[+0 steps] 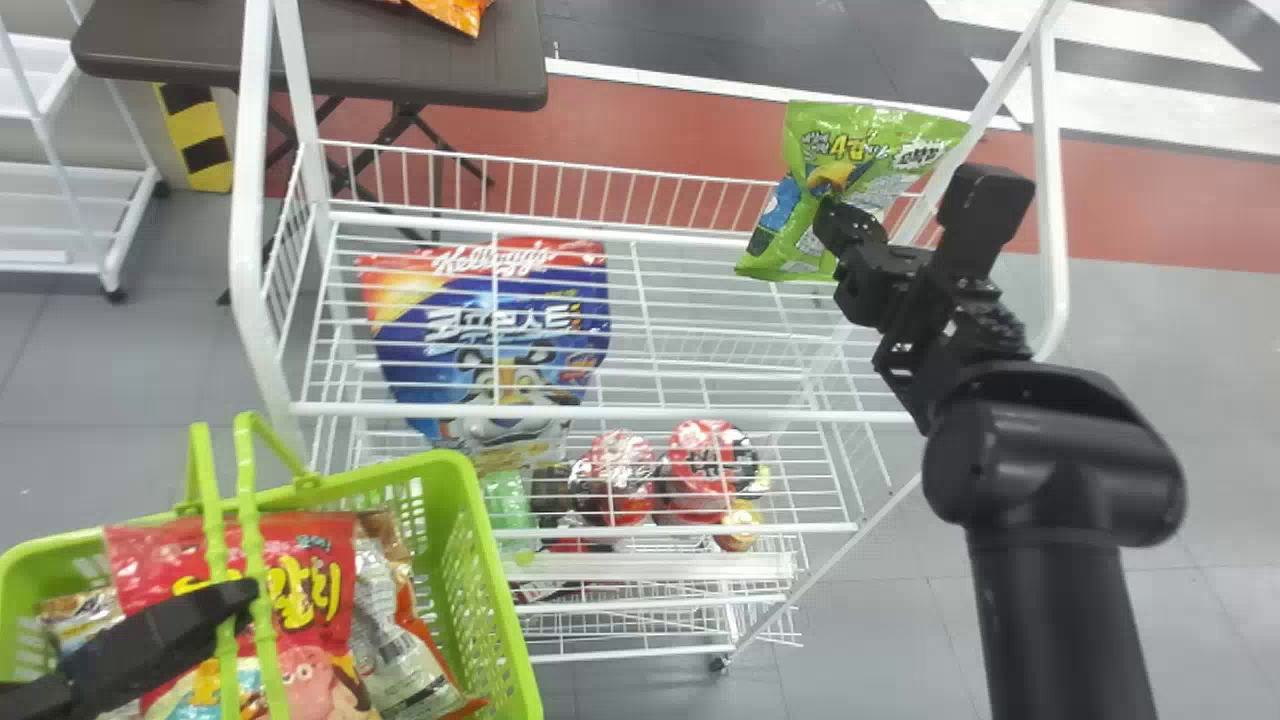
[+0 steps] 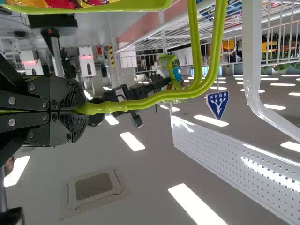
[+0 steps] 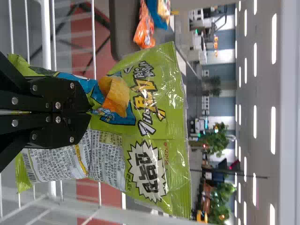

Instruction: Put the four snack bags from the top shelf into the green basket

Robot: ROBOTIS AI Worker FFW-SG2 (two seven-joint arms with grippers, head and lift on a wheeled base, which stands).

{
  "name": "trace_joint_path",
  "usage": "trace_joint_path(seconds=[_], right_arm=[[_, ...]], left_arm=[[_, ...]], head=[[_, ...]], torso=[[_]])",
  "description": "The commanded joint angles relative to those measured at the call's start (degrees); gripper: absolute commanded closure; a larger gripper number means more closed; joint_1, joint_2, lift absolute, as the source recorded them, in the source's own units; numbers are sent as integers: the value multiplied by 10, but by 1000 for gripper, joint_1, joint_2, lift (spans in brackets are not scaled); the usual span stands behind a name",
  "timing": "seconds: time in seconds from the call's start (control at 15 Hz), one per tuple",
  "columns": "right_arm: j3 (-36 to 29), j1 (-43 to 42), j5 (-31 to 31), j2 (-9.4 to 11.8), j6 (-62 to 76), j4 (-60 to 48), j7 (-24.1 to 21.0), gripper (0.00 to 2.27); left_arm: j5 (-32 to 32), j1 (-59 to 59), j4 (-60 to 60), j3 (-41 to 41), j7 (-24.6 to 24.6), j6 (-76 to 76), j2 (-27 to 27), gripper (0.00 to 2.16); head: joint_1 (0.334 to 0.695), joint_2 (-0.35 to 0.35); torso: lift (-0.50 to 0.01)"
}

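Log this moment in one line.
right gripper: jaws shut on green bag | bag: at right end of rack, outside basket | left gripper: jaws shut on handle | basket: red bag inside

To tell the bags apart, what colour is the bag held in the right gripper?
Mainly green; right wrist view.

White wire rack on casters, grey tiled floor beneath with a red strip, blue bag and red cups below the top shelf, dark table beyond, orange bag and blue packet on its top.
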State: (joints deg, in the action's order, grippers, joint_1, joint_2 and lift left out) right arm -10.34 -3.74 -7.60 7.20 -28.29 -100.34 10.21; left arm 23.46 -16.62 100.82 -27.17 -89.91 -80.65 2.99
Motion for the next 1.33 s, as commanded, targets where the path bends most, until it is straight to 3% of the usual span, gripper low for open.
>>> trace_joint_path(seconds=[0.0, 0.4, 0.47, 0.6, 0.73, 1.0, 1.27], right_arm=[[16, 63, -67, -3, -81, -116, 8, 2260], [68, 178, -240, -4, -255, -267, 46, 2260], [76, 189, -265, -4, -276, -278, 55, 2260], [83, 199, -333, -4, -311, -288, 67, 2260], [96, 205, -364, -4, -334, -295, 75, 2260], [120, 222, -417, -4, -360, -289, 83, 2260], [154, 211, -414, -4, -372, -220, 84, 2260]], left_arm=[[-1, 1, -1, -1, -7, -2, -1, 2145], [-3, 7, -2, 0, -7, -2, 0, 2145], [-3, 7, -2, 0, -7, -2, 0, 2145], [-3, 7, -3, 0, -7, -2, 0, 2145], [-4, 11, -9, 0, -7, -2, 0, 2145], [-4, 12, -10, 3, -7, -2, 1, 2145], [-2, 13, -10, 3, -7, -2, 2, 2145]], head=[[695, -193], [695, -30], [695, 42], [695, 111], [695, 190], [695, 269], [695, 350]], torso=[[0], [0], [0], [0], [0], [0], [0]])
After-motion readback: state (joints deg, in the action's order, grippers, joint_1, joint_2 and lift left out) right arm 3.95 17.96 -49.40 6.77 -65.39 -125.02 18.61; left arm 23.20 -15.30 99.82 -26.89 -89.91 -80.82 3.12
